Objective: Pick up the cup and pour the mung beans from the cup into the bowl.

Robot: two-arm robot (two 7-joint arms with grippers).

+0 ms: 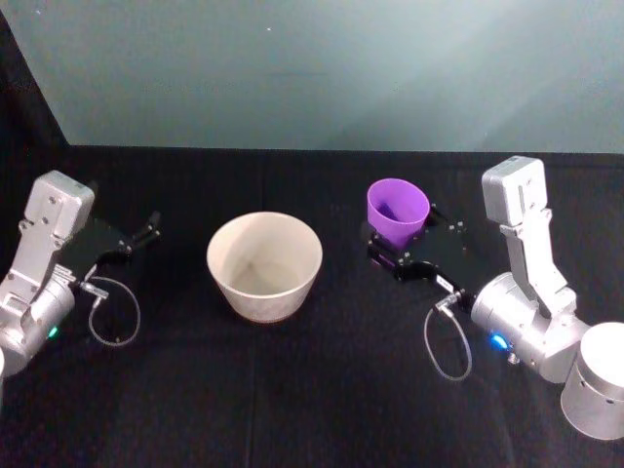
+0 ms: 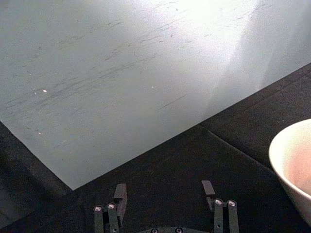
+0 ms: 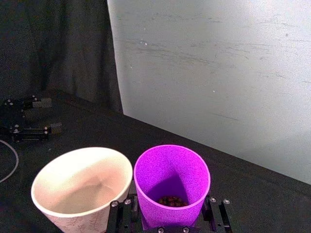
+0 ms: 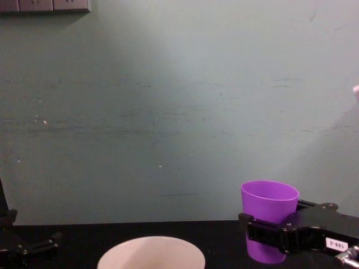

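Observation:
The purple cup (image 1: 398, 212) stands upright between the fingers of my right gripper (image 1: 401, 240), which is shut on it low on its wall. Dark mung beans (image 3: 171, 200) lie in the bottom of the cup (image 3: 171, 179). From the chest, the cup (image 4: 269, 210) sits at the right with the gripper (image 4: 270, 233) clamped across it. The cream bowl (image 1: 264, 265) stands mid-table, just left of the cup, and looks empty (image 3: 81, 183). My left gripper (image 1: 146, 230) rests open at the far left, nothing between its fingers (image 2: 120, 194).
A black cloth covers the table (image 1: 312, 390), and a pale wall (image 1: 322, 68) rises right behind it. The bowl's rim (image 2: 291, 162) shows at the edge of the left wrist view. A loose cable (image 1: 448, 341) loops off the right wrist.

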